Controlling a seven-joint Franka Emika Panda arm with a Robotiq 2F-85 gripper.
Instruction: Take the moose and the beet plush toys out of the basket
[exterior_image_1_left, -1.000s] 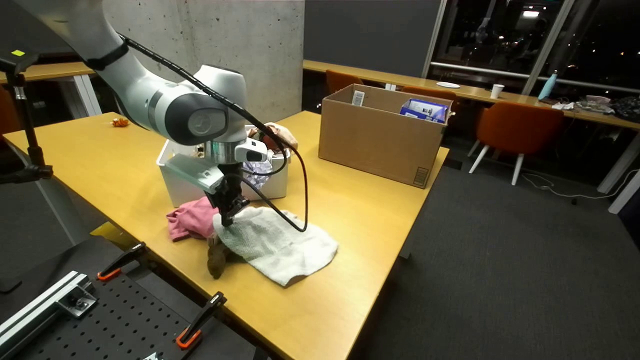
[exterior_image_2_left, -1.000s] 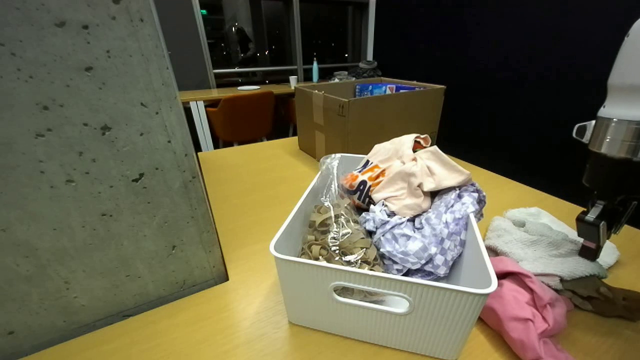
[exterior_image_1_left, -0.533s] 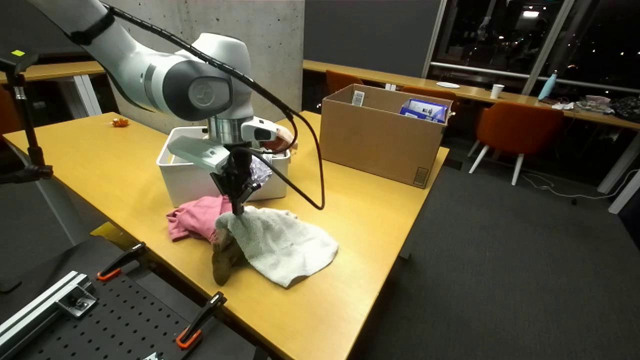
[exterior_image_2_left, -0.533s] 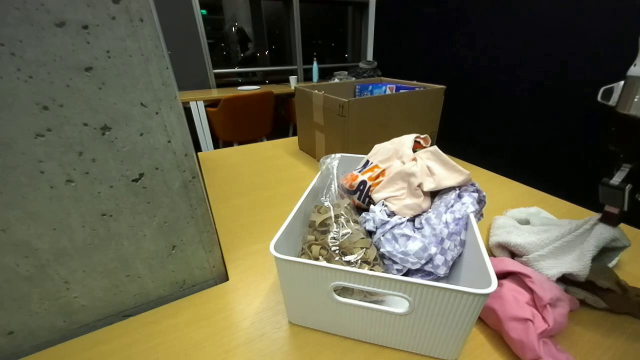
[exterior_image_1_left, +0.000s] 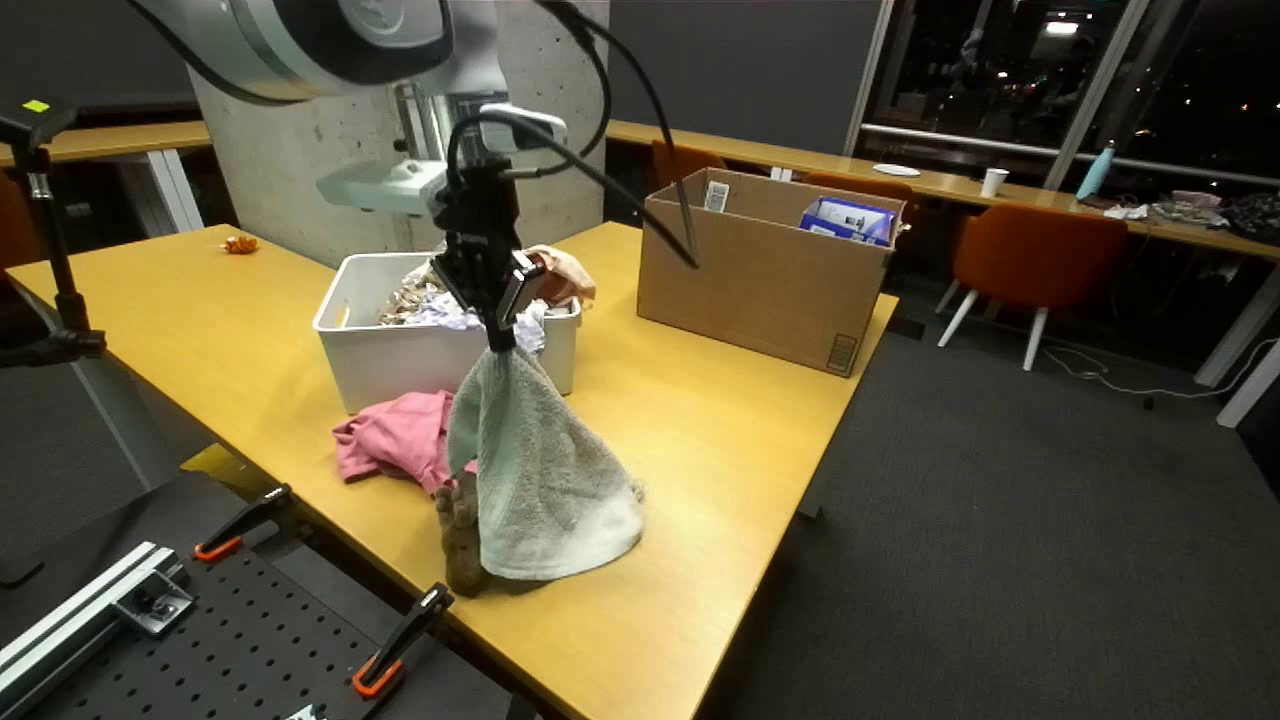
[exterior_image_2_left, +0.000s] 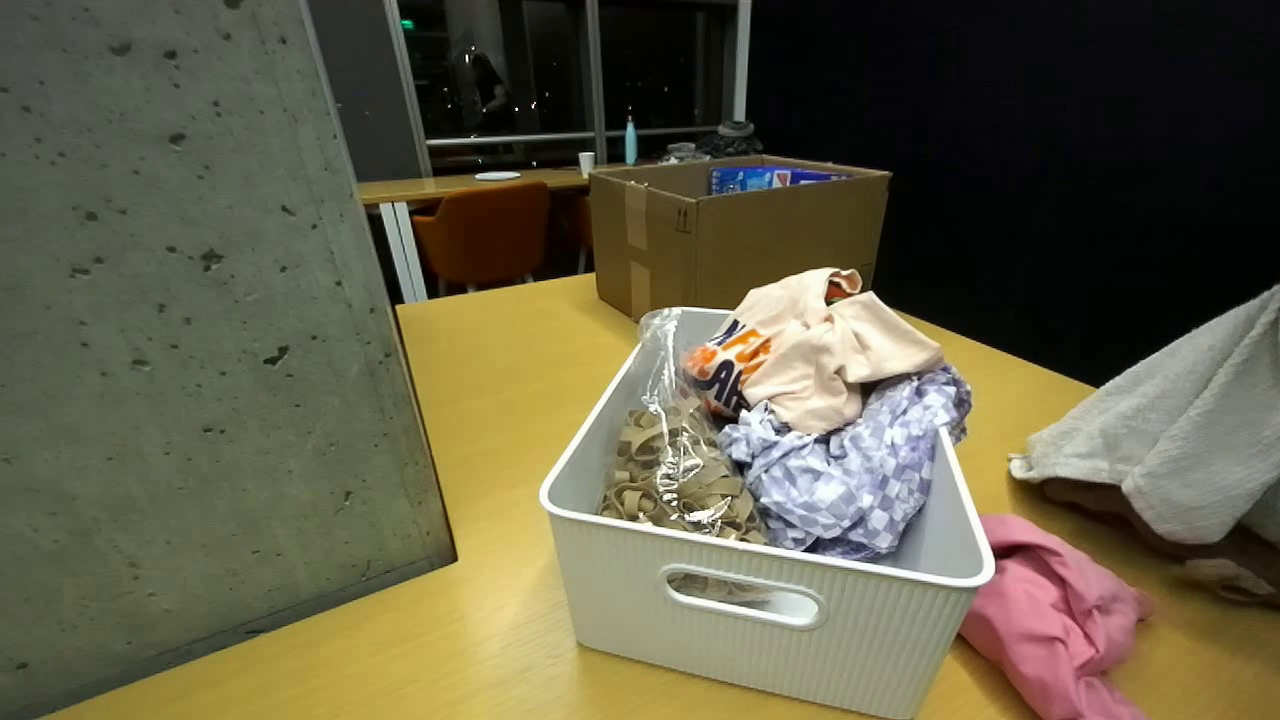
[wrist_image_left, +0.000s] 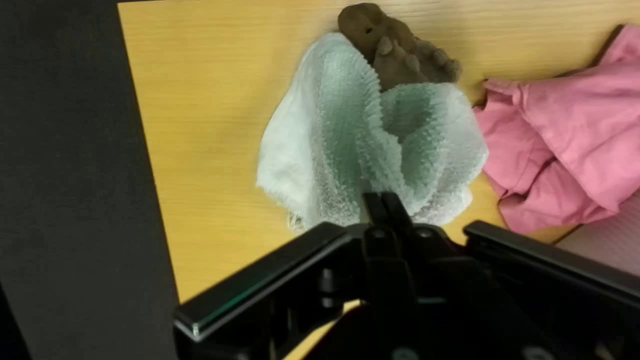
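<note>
A brown plush toy (wrist_image_left: 387, 37), evidently the moose, lay on the desk (exterior_image_1_left: 720, 440) outside the white basket (exterior_image_2_left: 870, 625), part of it hidden beneath a pale towel (exterior_image_1_left: 545, 480). The jaws were clamped tight on a gathered fold of that towel, holding it up in a peak.

Baring the toy looked like the step in hand. The danger was in the towel's lower folds, which hung over the plush and seemed to touch it: a snag there could have dragged the moose along, or tipped it off the nearby desk edge. A loosened pinch could have dropped the towel over the toy.

The moose lay below the jaws and off to one side, well apart from them.

A pink cloth (exterior_image_1_left: 400, 440) slumped between toy and basket. Inside the basket, in an exterior view, a peach cloth (exterior_image_2_left: 810, 360) rested partly on a checked cloth (exterior_image_2_left: 840, 490), beside a bag of tan curls (exterior_image_2_left: 680, 480). The beet could not be picked out; it may have lain under those cloths.
</note>
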